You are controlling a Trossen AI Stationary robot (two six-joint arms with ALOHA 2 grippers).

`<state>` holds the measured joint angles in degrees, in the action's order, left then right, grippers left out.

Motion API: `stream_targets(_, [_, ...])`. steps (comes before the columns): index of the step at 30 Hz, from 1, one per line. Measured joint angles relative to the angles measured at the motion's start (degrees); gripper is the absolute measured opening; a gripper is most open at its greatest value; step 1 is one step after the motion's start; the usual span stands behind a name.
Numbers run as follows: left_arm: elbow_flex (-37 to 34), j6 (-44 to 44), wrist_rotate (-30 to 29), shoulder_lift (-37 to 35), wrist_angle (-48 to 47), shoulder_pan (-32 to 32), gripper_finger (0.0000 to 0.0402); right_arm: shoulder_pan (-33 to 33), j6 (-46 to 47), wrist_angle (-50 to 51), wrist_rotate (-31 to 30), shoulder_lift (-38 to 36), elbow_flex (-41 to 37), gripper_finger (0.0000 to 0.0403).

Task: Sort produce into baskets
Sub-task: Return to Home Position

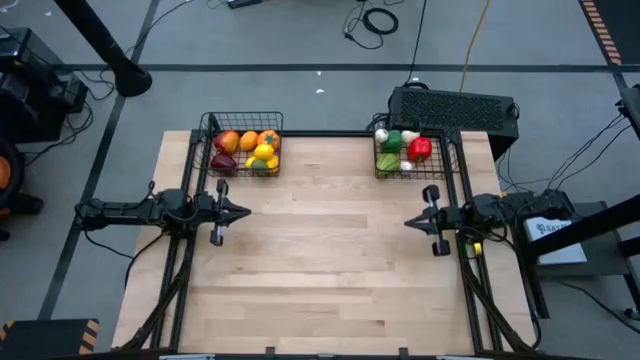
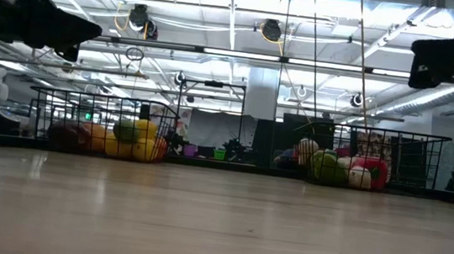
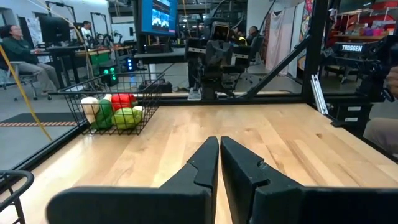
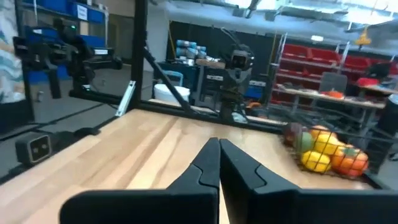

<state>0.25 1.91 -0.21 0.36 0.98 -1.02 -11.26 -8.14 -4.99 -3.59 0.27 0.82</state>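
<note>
Baskets: you have two, the near basket just beside the black box and the far basket well apart from it, along the same table edge.
Produce by the black box: you can count about six, namely three white garlic bulbs, two green pieces and one red pepper.
Produce far from the black box: about eight, piled, so your tally is unsure; three yellow pieces, two orange ones, two reddish ones and one green one.
Arms: two.
End effectors: two, the left end effector and the right end effector.
</note>
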Motion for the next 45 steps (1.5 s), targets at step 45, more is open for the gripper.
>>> stream_targets(45, [0.0,0.0,-0.04,-0.02,0.11,-0.01,0.0027,0.94,-6.04,0.66,2.8,-0.11,0.13,0.0])
